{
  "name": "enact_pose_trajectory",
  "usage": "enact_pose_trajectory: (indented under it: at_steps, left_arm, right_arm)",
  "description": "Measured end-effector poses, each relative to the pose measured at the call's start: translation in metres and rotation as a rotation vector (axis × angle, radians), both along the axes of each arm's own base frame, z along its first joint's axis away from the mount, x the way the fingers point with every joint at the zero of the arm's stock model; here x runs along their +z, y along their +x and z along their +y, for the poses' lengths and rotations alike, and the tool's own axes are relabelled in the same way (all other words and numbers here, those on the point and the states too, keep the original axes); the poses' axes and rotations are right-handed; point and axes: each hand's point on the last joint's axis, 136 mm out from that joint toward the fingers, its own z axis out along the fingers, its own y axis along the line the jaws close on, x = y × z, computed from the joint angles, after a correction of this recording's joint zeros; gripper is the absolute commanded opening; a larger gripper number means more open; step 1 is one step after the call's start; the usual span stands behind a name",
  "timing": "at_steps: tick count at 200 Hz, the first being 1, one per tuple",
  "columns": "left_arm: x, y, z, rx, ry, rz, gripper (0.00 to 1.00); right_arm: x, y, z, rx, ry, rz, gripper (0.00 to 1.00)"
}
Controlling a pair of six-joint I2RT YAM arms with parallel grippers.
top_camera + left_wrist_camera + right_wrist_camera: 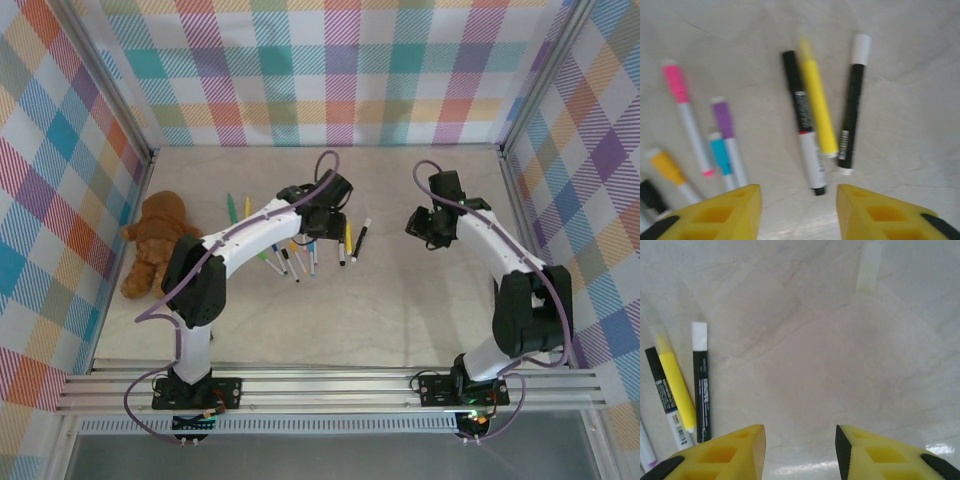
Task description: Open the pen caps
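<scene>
Left tool (798, 202) hung spread and empty above scattered markers (816, 107), pink, purple and blue pen caps (722, 117) sat on their barrels, near the middle of the surface (400, 320), slightly toward its left edge, right tool (800, 442) spread, empty.

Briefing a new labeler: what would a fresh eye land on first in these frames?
The brown teddy bear slumped at the left edge of the table stands out first, against the pastel plaid walls. Mid-table lies a scatter of marker pens. The left gripper hangs open just above them, with a yellow marker bright among them.
</scene>
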Motion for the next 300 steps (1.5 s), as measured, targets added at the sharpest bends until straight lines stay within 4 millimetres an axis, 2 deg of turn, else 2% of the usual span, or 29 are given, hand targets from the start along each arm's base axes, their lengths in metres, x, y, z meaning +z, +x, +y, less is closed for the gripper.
enact_pose_trajectory:
  at_steps: [31,62,112,136,183,212,291,300]
  left_arm:
    - [-0.029,0.008,-0.023,-0.012,-0.016,0.028,0.5]
    - [-0.055,0.015,-0.043,-0.035,-0.026,0.065,0.49]
    - [-0.058,0.027,-0.081,-0.08,-0.056,0.048,0.46]
    - [-0.063,0.027,-0.091,-0.096,-0.05,0.058,0.46]
    - [-0.093,0.02,-0.082,-0.09,0.018,0.112,0.44]
    - [-0.093,0.02,-0.08,-0.092,0.032,0.108,0.4]
    - [-0.103,0.016,-0.074,-0.094,0.1,0.086,0.38]
    - [-0.104,0.016,-0.074,-0.093,0.114,0.074,0.34]
  right_arm:
    - [-0.014,-0.021,0.0,-0.001,0.025,0.039,0.43]
    - [-0.016,-0.024,0.0,0.002,0.03,0.043,0.43]
    - [-0.013,-0.021,0.002,0.005,0.039,0.026,0.41]
    - [-0.013,-0.021,0.002,0.006,0.039,0.026,0.4]
    - [-0.018,-0.023,0.002,0.007,0.042,0.03,0.4]
    - [-0.024,-0.027,0.003,0.009,0.046,0.041,0.4]
    - [-0.02,-0.02,0.006,0.013,0.064,0.01,0.39]
    - [-0.02,-0.019,0.007,0.014,0.066,0.01,0.39]
